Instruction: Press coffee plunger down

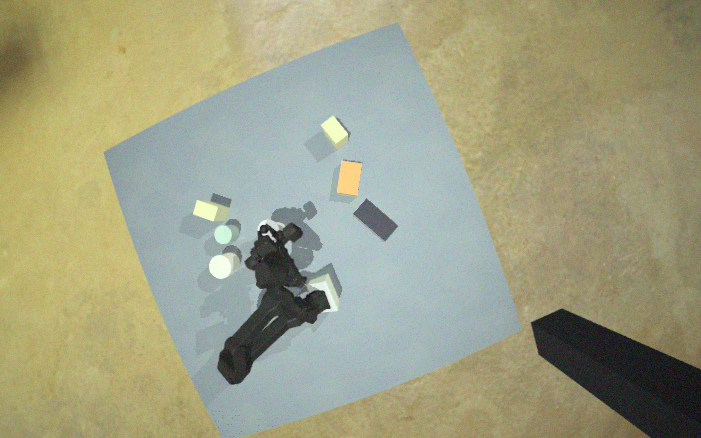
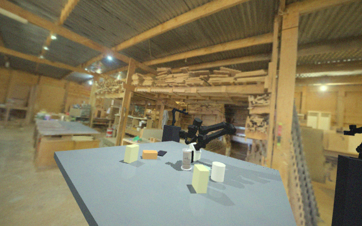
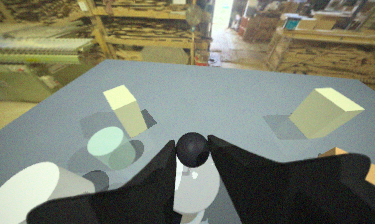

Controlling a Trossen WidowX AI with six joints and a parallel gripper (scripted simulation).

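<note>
- Jaws pinch the black plunger knob [image 3: 192, 148] from both sides in the wrist view, with the pale lid of the coffee press [image 3: 195, 187] directly beneath the knob. A mint cylinder [image 3: 107, 145] and a pale yellow block [image 3: 124, 110] stand to the left, a cream cylinder [image 3: 30, 192] lies at the lower left, and a second yellow block [image 3: 324, 112] sits to the right, well apart.
- Seen from the top, the arm [image 1: 265, 304] reaches from near the table's [image 1: 423, 272] lower edge toward its middle, covering most of the press; only a white sliver [image 1: 263, 224] shows at the arm's tip. The two cylinders stand just beside the arm, toward the table's left corner. An orange block [image 1: 349, 177] and a dark flat block [image 1: 375, 219] lie toward the right edge.
- From the exterior view, the press [image 2: 187, 158] stands upright near the middle of the table, with the jaws directly above it at the plunger. A yellow block [image 2: 200, 178] and a cream cylinder [image 2: 218, 171] stand nearer the front edge.
</note>
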